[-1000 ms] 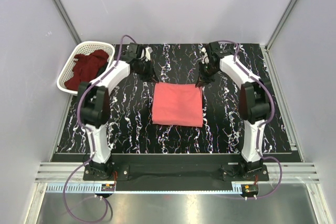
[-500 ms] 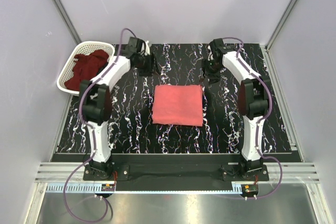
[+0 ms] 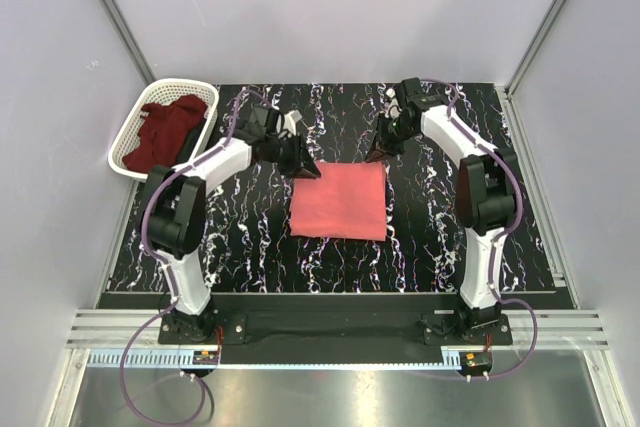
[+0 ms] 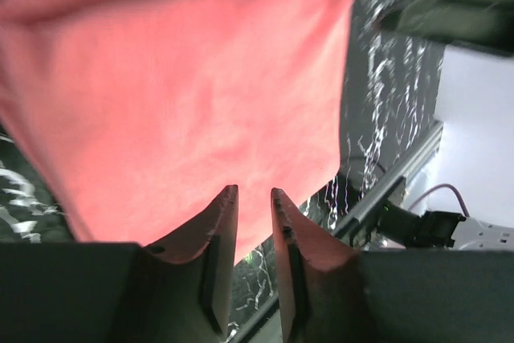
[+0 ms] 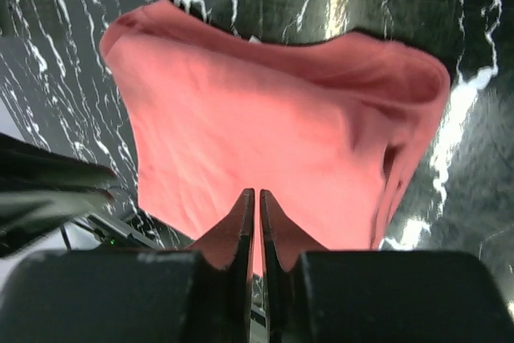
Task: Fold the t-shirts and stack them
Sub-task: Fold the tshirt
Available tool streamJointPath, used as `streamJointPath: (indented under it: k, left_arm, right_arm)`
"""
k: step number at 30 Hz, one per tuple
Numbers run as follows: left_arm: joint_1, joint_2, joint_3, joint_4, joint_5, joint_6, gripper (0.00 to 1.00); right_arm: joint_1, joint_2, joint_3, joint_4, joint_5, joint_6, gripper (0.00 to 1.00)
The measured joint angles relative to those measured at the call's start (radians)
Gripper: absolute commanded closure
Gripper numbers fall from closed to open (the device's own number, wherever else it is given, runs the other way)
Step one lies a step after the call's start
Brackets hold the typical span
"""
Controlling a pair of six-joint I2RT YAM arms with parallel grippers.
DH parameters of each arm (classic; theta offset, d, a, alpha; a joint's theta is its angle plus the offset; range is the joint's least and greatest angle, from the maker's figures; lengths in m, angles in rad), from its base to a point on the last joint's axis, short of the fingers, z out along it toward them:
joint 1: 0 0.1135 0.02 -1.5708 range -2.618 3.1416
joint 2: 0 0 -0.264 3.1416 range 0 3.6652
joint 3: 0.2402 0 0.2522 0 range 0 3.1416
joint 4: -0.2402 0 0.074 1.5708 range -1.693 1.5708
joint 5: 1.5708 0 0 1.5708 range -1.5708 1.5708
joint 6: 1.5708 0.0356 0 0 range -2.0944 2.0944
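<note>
The salmon-pink t-shirt [image 3: 338,200] lies folded into a flat rectangle in the middle of the black marbled table. It fills the left wrist view [image 4: 185,94] and the right wrist view [image 5: 265,110]. My left gripper [image 3: 306,169] is at the shirt's far left corner. Its jaws [image 4: 254,190] stand a narrow gap apart with nothing between them. My right gripper [image 3: 378,152] is at the far right corner. Its jaws [image 5: 257,193] are pressed together and empty. The dark maroon t-shirt [image 3: 165,127] lies crumpled in the basket.
The white lattice basket [image 3: 128,137] stands off the table's far left corner. Grey walls close in on the left, back and right. A metal rail runs along the near edge, where the arm bases are bolted.
Both grippers drew back from the shirt's far edge half a second ago, then came in again to its far corners. The left arm swung right and nearer. The shirt has not moved.
</note>
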Motion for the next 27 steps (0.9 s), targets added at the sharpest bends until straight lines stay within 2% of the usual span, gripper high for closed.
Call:
streamJointPath:
  k: [7, 12, 14, 15, 16, 19, 22, 24, 27]
  left_arm:
    - [-0.026, -0.002, -0.046, 0.051, 0.015, -0.030, 0.73]
    - [-0.028, -0.068, -0.158, 0.072, 0.019, -0.026, 0.74]
    - [-0.028, -0.088, -0.208, 0.076, 0.018, -0.026, 0.75]
    - [-0.028, -0.095, -0.230, 0.075, 0.019, -0.026, 0.75]
    - [-0.029, -0.101, -0.249, 0.076, 0.018, -0.025, 0.75]
    - [-0.030, -0.117, -0.290, 0.076, 0.018, -0.025, 0.75]
    - [-0.030, -0.131, -0.328, 0.091, 0.015, -0.025, 0.75]
    - [-0.027, -0.137, -0.362, 0.098, 0.011, -0.025, 0.75]
    - [-0.024, -0.116, -0.381, 0.079, 0.006, -0.021, 0.75]
  right_arm:
    - [-0.052, 0.127, 0.001, 0.071, -0.013, 0.024, 0.92]
    - [-0.117, 0.209, 0.002, 0.072, -0.024, 0.018, 0.92]
    - [-0.125, 0.209, 0.013, 0.055, -0.017, 0.008, 0.90]
    - [-0.126, 0.209, 0.024, 0.048, -0.008, 0.000, 0.83]
    - [-0.124, 0.208, 0.034, 0.040, 0.000, -0.005, 0.82]
    - [-0.109, 0.185, 0.058, -0.013, 0.035, -0.031, 0.74]
    - [-0.078, 0.117, 0.059, -0.064, 0.040, -0.041, 0.71]
    - [-0.037, 0.050, 0.053, -0.081, 0.024, -0.041, 0.71]
    - [0.056, -0.071, -0.018, -0.039, -0.052, -0.022, 0.81]
